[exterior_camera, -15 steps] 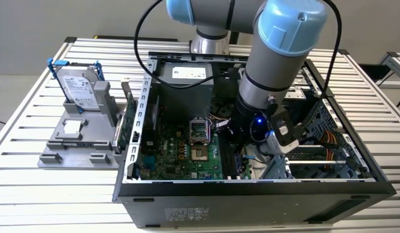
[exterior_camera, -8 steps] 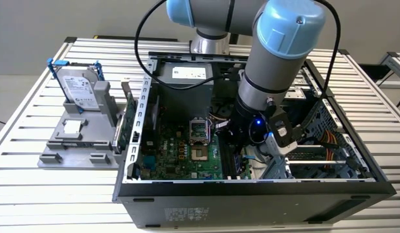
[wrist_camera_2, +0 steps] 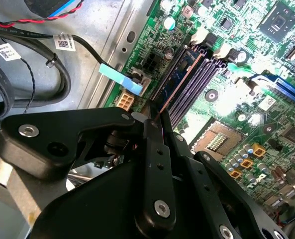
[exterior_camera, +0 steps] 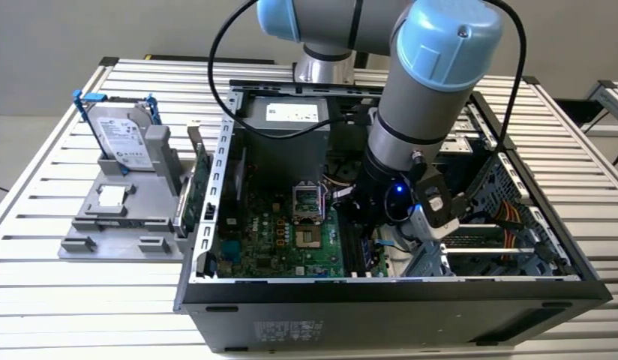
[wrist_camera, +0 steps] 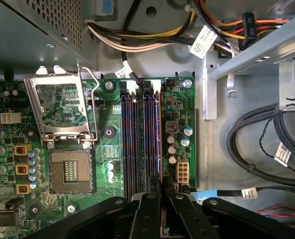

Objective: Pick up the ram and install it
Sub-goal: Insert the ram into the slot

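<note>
Gripper (wrist_camera_2: 158, 121) clenched on ram (wrist_camera_2: 179, 82) — stick seated in motherboard slot (edge-on), directly under fingertips.

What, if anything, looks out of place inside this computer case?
Nothing looks spilled or damaged. The ram, gripped by the hand, lies straight along the memory slot nearest the board's edge. The processor socket stands empty with its retention frame open, which seems deliberate.

Ram's (wrist_camera_2: 179, 79) near end hidden behind the pincer (wrist_camera_2: 159, 130); grip unclear.
</note>
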### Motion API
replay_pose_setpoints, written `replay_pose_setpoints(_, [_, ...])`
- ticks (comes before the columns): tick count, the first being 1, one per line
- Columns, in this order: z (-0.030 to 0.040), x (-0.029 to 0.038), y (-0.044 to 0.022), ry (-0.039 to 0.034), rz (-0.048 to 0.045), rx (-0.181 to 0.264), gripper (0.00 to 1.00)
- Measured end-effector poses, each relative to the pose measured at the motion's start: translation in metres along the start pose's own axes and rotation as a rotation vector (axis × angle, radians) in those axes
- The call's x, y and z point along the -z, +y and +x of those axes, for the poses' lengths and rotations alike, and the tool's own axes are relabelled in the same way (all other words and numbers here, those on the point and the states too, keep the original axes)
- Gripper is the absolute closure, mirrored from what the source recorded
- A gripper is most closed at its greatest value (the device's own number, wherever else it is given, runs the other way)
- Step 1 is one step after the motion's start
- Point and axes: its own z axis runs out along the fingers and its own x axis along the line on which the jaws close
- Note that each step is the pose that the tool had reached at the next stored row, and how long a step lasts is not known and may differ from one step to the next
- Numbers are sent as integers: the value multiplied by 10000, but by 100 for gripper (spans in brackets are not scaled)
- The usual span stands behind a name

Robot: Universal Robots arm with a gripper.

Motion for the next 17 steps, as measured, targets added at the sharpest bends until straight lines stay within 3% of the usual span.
replay_pose_setpoints(17, [3,-22,0,4,-29,10,100])
